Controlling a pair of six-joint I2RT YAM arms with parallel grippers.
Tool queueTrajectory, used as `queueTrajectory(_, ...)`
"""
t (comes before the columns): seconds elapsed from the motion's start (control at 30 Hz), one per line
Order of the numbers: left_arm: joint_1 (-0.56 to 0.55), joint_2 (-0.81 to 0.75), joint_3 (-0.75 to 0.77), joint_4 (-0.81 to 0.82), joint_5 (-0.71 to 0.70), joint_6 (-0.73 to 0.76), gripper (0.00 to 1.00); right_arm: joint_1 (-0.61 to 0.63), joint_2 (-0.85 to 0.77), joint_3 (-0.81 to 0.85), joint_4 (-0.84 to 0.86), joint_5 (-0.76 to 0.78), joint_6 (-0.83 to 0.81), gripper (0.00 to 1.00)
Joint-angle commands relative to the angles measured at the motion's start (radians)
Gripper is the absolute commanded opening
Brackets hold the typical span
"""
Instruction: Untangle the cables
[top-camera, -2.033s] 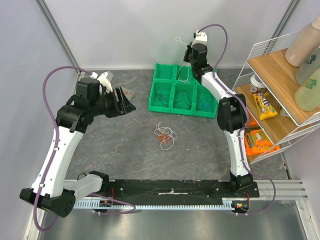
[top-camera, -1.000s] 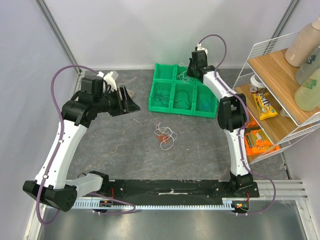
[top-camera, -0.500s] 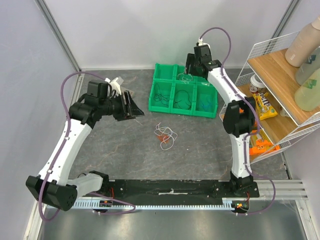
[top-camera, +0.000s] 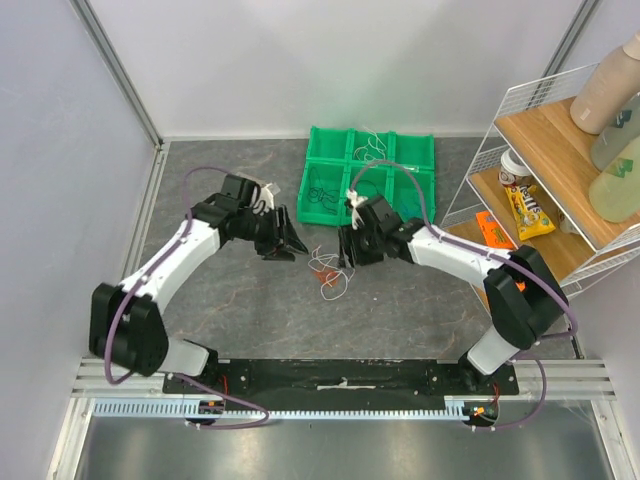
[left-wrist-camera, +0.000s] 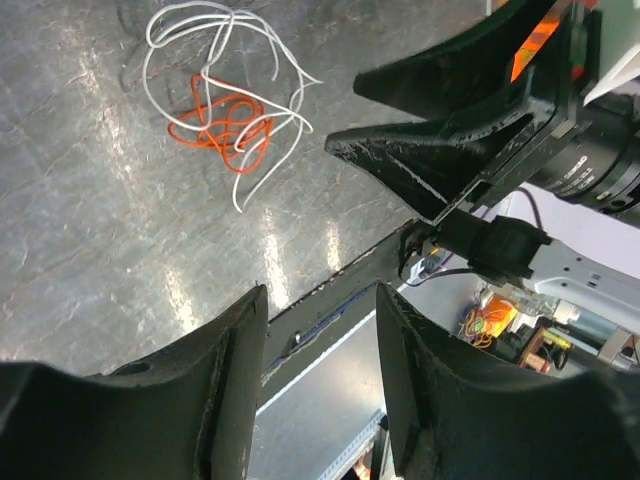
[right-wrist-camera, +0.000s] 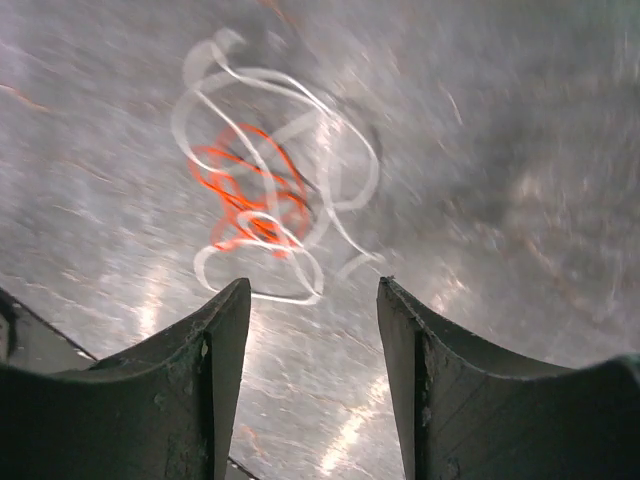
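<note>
The cables (top-camera: 328, 270) lie as a small tangle of white and red-orange wire on the grey table, between my two grippers. My left gripper (top-camera: 283, 241) hangs open just left of the tangle, with nothing between its fingers. My right gripper (top-camera: 346, 248) hangs open just right of it, also holding nothing. In the left wrist view the cables (left-wrist-camera: 226, 108) lie ahead of my left gripper (left-wrist-camera: 320, 292), and the right gripper (left-wrist-camera: 450, 140) shows opposite. The right wrist view is blurred and shows the cables (right-wrist-camera: 265, 205) just beyond my right gripper (right-wrist-camera: 312, 285).
A green compartment bin (top-camera: 330, 131) stands behind the tangle with thin wires in several cells, a white one (top-camera: 372, 148) in a back cell. A wire shelf (top-camera: 545, 125) with bottles and snack packets stands at the right. A black rail (top-camera: 340, 375) runs along the near edge.
My right arm has swung from the green bin down to the table beside the tangle, and its gripper has opened. A white wire stays in the bin. My left arm has moved right toward the tangle.
</note>
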Motion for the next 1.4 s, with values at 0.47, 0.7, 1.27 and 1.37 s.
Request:
queueTrajectory(0.47, -0.109, 0.655, 0.388, 0.042, -0.205, 0.105, 0.12, -0.038, -0.175, -0.191, 0.124, -0.039, 0.082, 0.68)
queueTrajectory(0.7, -0.119, 0.334, 0.275, 0.029, -0.133, 0.136, 0.02, -0.023, -0.153, -0.179, 0.164, -0.070, 0.074, 0.76)
queueTrajectory(1.27, -0.121, -0.075, 0.521, 0.104, 0.088, -0.063, 0.02, 0.072, -0.192, -0.228, 0.595, -0.004, 0.214, 0.42)
queueTrajectory(1.37, -0.122, -0.119, 0.630, 0.170, 0.048, -0.056, 0.02, 0.069, -0.184, -0.292, 0.641, 0.043, 0.247, 0.32)
